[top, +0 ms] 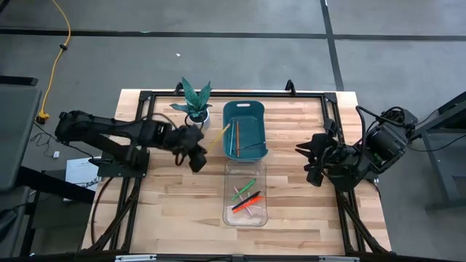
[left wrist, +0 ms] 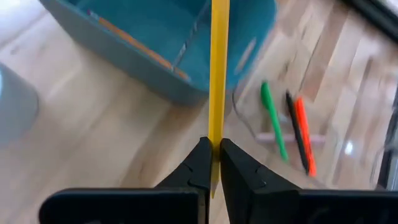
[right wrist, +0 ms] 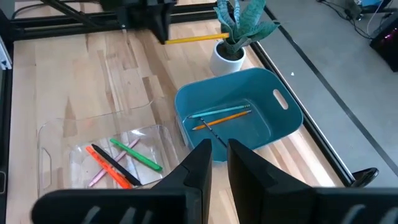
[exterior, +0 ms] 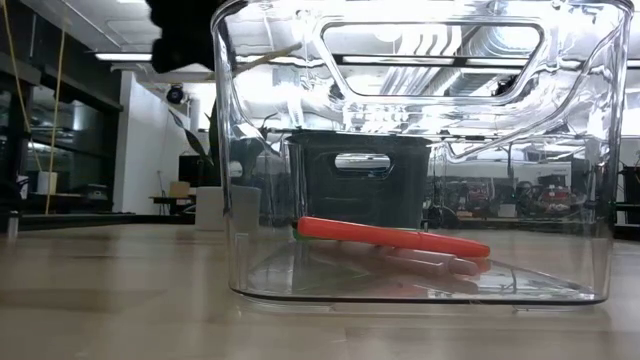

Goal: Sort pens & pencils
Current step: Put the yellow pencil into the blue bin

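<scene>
Yellow pencil [left wrist: 219, 81]: was clamped between the left gripper's fingers, sticking out ahead of them toward the teal bin's near wall; in the high view it lay slanted between gripper and bin.
Left gripper [top: 196, 156]: hung over the table just left of the teal bin, below the plant, fingers shut tight on the yellow pencil.
Other pencils [right wrist: 222, 116]: an orange one, a light blue one and a dull thin one lay crossed on the teal bin's floor.
Teal bin [top: 243, 110]: sat at the table's middle, farther from the front edge than the clear bin and touching or nearly touching it.
Pens [right wrist: 121, 160]: green, black, red and pink, lay in a loose heap inside the clear bin.
Clear bin [top: 245, 218]: stood toward the table's front edge.
Right gripper [top: 309, 159]: waited to the right of both bins, fingers a narrow gap apart, holding nothing.
Plant [top: 195, 101]: in a white pot, stood left of the teal bin.
Table [top: 160, 204]: pale wood planks.
</scene>
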`<action>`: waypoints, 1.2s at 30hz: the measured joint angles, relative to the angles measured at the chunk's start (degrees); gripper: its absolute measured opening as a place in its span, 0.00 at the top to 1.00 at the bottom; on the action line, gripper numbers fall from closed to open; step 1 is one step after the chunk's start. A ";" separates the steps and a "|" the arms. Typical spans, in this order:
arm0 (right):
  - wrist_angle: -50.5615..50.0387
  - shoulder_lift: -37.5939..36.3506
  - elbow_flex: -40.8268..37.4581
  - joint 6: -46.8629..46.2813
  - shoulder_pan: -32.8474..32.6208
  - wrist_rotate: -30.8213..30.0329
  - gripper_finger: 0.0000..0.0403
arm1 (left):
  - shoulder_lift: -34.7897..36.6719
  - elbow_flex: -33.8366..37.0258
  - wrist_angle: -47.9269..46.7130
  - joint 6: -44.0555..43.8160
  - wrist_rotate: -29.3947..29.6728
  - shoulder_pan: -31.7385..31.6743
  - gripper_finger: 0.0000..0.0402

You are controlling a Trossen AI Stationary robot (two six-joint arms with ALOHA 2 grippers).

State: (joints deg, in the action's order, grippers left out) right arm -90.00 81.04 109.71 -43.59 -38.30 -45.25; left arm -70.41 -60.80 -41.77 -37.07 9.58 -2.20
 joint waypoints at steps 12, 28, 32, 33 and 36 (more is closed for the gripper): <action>-0.02 -0.01 -0.02 0.10 0.00 0.31 0.90 | -3.96 0.00 9.47 2.83 -9.07 -11.58 0.97; -0.02 0.02 -0.02 -0.07 -0.02 0.87 0.90 | -16.00 -9.02 19.73 5.43 -14.48 -15.49 0.97; -0.02 0.02 -0.02 -1.10 0.00 0.90 0.90 | -19.26 -11.62 16.99 5.27 -14.47 -16.90 0.97; -0.02 0.02 -0.02 -1.31 -0.01 0.90 0.90 | -19.84 -11.92 16.99 4.89 -14.69 -17.00 0.97; 0.00 0.02 -0.02 -1.41 0.00 0.94 0.90 | -21.05 -11.93 15.93 2.95 -15.33 -17.58 0.97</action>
State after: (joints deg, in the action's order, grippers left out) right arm -90.00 81.06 109.69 -44.99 -38.30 -44.31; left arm -91.46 -72.72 -25.84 -34.12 -5.75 -19.77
